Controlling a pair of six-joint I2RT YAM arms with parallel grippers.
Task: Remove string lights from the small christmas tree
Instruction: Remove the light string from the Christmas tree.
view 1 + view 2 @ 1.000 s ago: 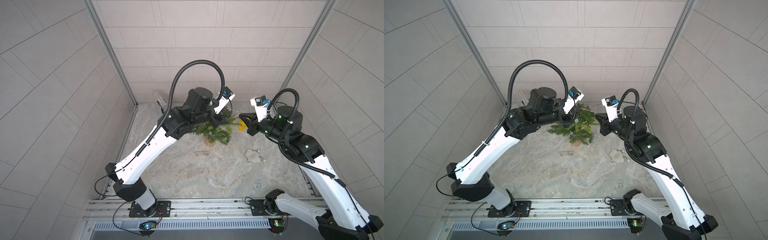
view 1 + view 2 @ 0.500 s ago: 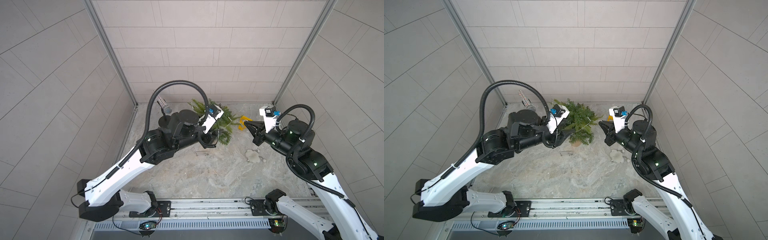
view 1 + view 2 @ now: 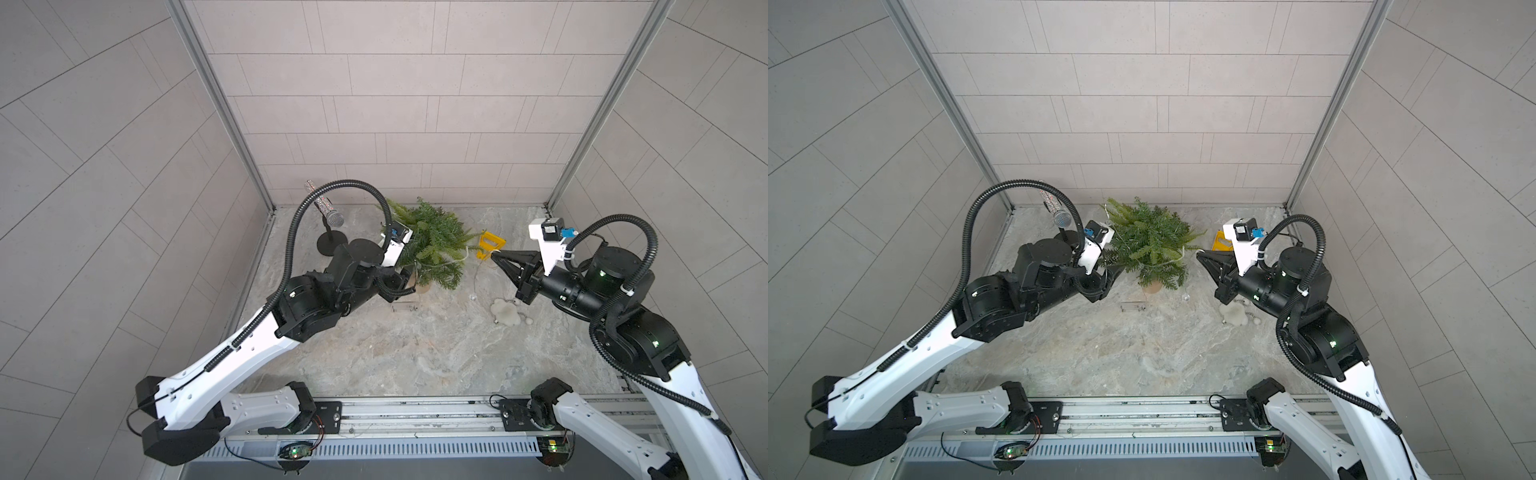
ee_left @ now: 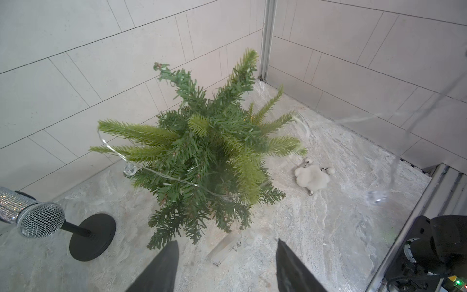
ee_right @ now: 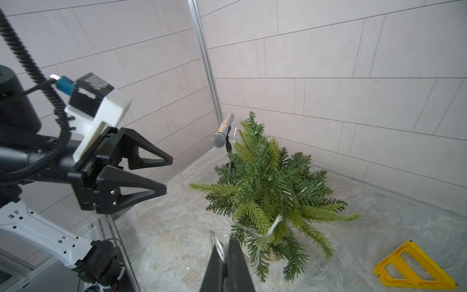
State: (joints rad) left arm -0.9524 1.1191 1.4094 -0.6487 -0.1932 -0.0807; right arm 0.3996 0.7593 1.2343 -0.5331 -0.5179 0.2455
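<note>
- Nearest the arm bases, the table (image 3: pixel 415 365) is a grey marbled slab.
- The left gripper (image 4: pixel 227 241) sits well above the table, just short of the tree. Its jaws are spread apart with nothing between them, and the right wrist view shows the same gap.
- The clear box (image 4: pixel 227 249) of the lights lies flat on the table below that gripper's fingertips. In both top views it is near the tree's foot.
- The toy (image 3: pixel 505 318) lies on the table under the right arm, well apart from the tree.
- The right gripper (image 5: pixel 225 242) is closed and pinches the wire of the lights (image 4: pixel 161 174). It is raised off the table, on the side of the tree opposite the left gripper.
- From its tip a strand drops to a bulb (image 3: pixel 472 296) between tree and toy. I cannot tell whether that bulb touches the table.
- The tree (image 3: pixel 1150 245) stands on its tan base (image 3: pixel 1153 286) toward the back of the table, between the two grippers.
- The wire loops around its lower branches, and another bulb (image 4: pixel 130 169) hangs at the branch tips on the microphone side.
- A yellow triangle (image 5: pixel 414 268) lies flat on the table beside the tree, beyond the right gripper.
- The microphone (image 3: pixel 334 217) sits tilted on its black stand by the back left corner, near the tree but apart from it.
</note>
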